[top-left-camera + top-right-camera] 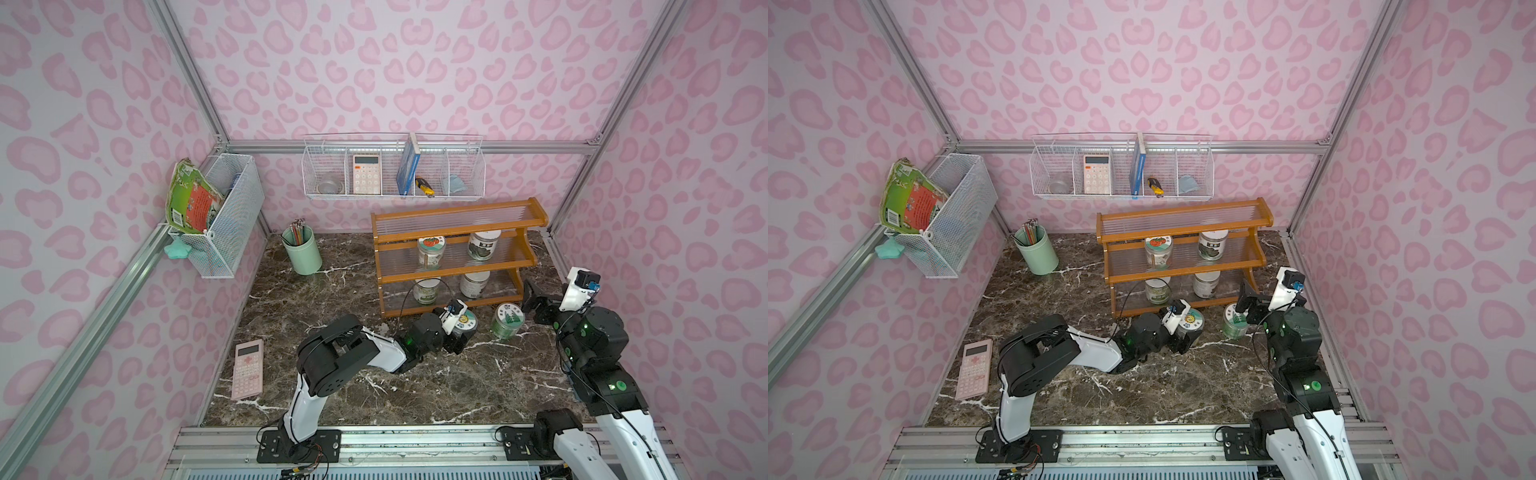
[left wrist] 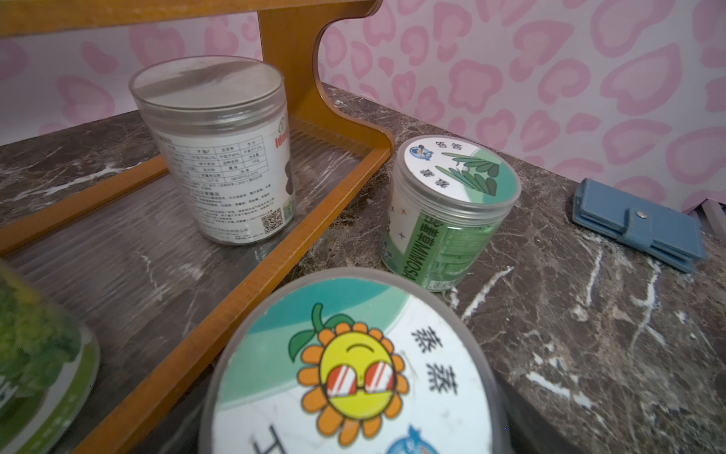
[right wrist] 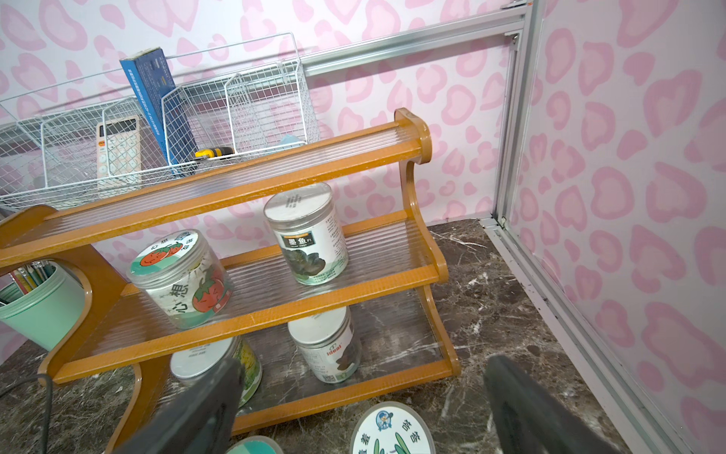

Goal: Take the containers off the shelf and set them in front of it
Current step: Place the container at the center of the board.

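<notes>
The orange-brown shelf [image 1: 453, 271] stands at the back right. Its middle tier holds a tomato-lid jar [image 1: 431, 251] and a white-lid jar [image 1: 484, 245]. Two more jars [image 1: 427, 291] [image 1: 474, 284] stand on the bottom tier. My left gripper [image 1: 459, 338] is shut on a sunflower-lid jar [image 2: 345, 373] just in front of the shelf's bottom rail [image 2: 275, 271]; its fingers are hidden under the lid. A green mimosa jar [image 1: 508, 321] stands on the table beside it. My right gripper [image 3: 363, 365] is open above that jar's lid [image 3: 393, 432], with nothing between its fingers.
A mint-green pencil cup [image 1: 302, 249] stands left of the shelf. A pink calculator [image 1: 247, 369] lies at the front left. White wire baskets [image 1: 392, 166] [image 1: 224, 216] hang on the back and left walls. A blue wallet [image 2: 644, 228] lies by the right wall.
</notes>
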Tool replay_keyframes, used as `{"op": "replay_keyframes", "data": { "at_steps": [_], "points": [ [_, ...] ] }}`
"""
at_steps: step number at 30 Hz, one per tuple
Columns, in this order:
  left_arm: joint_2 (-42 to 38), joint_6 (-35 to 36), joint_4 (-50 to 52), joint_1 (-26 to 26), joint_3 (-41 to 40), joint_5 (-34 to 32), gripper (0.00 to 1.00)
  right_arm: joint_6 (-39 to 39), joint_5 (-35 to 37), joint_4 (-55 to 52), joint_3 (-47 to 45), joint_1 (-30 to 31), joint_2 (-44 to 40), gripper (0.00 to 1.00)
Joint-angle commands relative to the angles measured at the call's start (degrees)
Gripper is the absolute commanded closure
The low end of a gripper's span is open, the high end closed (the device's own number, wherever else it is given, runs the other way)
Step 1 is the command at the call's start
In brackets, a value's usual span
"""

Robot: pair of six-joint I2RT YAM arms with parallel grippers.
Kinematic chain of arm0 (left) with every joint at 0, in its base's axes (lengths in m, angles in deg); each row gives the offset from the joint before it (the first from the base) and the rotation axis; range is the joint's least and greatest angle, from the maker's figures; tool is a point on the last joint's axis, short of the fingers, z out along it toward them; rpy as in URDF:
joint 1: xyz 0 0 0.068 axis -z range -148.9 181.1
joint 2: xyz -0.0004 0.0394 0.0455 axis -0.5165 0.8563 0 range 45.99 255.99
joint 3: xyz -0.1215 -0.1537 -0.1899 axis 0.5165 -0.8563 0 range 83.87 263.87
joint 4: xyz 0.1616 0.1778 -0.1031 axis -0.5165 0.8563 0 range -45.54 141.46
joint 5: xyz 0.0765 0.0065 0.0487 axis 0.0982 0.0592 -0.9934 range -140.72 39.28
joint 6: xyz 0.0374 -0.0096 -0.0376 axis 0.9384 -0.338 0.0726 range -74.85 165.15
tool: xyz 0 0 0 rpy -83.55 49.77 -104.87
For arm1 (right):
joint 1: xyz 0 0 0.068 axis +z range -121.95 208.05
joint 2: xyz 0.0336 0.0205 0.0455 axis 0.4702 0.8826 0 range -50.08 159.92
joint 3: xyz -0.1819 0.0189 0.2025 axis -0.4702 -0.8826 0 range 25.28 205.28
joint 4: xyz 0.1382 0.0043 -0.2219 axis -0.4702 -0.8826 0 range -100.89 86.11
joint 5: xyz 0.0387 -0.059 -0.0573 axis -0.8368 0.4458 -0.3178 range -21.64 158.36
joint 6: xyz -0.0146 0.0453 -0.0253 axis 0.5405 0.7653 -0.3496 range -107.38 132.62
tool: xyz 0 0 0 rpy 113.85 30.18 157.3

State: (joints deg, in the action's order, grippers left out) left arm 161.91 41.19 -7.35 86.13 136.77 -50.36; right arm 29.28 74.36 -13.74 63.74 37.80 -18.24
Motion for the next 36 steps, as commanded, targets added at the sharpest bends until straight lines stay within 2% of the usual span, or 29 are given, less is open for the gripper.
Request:
{"op": "replay_keyframes", "data": {
  "at_steps": [1, 6, 14, 27, 36],
  "points": [
    [0.4, 1.0, 0.5, 0.1, 0.6, -1.4, 0.16, -0.2, 0.2, 1.3, 0.0, 0.0, -0.2, 0.01],
    [0.8, 0.9, 2.2, 0.1, 1.2, -2.4, 0.13, -0.2, -0.2, 1.4, -0.1, 0.0, -0.1, 0.01],
    [1.1, 0.9, 3.2, 0.2, 1.4, -5.2, 0.01, -0.4, -0.4, 1.1, 0.1, 0.0, -0.4, 0.01],
    [-3.7, 2.2, 1.9, 1.8, 0.1, -8.0, 0.0, -0.2, -1.3, 1.2, 0.0, -0.1, -0.6, 0.01],
    [-11.0, 4.6, 5.2, 4.3, -0.5, -13.7, 0.0, 0.4, -2.8, 2.0, -0.7, -0.1, -0.2, 0.01]
  ]
}}
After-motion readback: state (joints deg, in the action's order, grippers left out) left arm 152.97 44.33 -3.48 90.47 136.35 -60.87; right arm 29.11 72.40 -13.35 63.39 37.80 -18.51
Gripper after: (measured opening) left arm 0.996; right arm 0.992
